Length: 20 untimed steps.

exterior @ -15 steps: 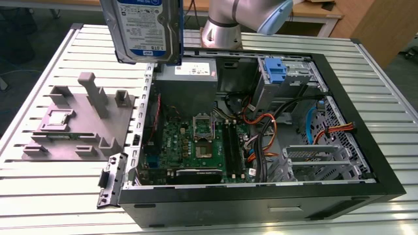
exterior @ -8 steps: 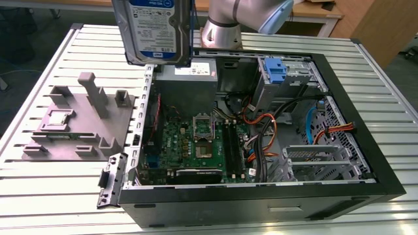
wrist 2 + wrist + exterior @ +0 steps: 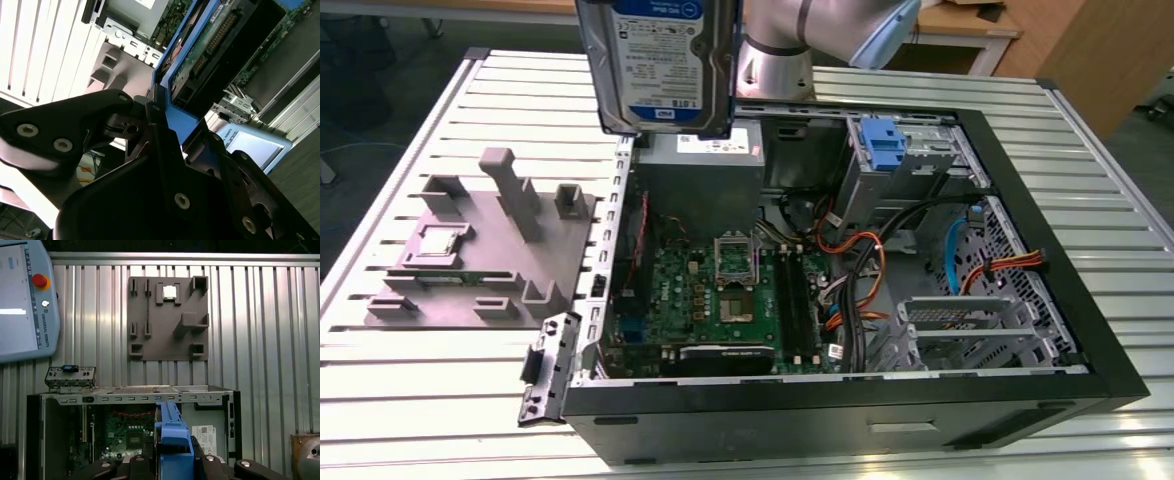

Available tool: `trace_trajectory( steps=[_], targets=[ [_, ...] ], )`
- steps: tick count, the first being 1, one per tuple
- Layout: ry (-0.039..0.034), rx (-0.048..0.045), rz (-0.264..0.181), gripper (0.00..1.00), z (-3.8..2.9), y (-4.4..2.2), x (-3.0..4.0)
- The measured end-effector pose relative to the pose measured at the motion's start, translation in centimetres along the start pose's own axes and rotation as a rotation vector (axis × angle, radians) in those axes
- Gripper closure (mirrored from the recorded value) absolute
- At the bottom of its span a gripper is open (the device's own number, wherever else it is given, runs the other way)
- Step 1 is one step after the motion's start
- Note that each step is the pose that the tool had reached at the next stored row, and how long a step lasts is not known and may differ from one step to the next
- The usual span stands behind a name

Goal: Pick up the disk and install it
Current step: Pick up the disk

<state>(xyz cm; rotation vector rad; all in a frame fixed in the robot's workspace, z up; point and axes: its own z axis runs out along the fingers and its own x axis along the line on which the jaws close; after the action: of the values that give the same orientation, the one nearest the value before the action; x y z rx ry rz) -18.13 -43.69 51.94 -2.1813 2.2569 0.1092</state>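
Note:
The disk (image 3: 660,60) hangs upright in the air above the back left corner of the open computer case (image 3: 1083,330). Its blue-and-white label faces the exterior camera. In the first wrist view its bright blue carrier (image 3: 172,432) runs edge-on between the black fingers, over the case (image 3: 35,440). My gripper (image 3: 173,460) is shut on that carrier. In the second wrist view the gripper (image 3: 159,117) clamps the disk (image 3: 200,50) at the blue frame, with the drive's underside showing.
The case lies on its side on a slatted metal table (image 3: 427,400). A blue bracket (image 3: 887,150) sits in the upper drive bay and a metal cage (image 3: 967,330) lower down. A grey multi-post fixture block (image 3: 480,240) lies at the exterior view's left. A teach pendant (image 3: 22,300) rests nearby.

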Motion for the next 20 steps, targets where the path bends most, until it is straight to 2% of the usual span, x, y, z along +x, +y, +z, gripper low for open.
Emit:
trace_trajectory(
  steps=[14,18,20],
  targets=[
    [0.0002,-0.0001,0.0,0.64,0.02,-0.05,0.02],
    [0.002,-0.0001,0.0,0.64,0.05,-0.13,0.55],
    [0.002,0.0001,0.0,0.64,0.11,-0.55,0.77]
  ],
)
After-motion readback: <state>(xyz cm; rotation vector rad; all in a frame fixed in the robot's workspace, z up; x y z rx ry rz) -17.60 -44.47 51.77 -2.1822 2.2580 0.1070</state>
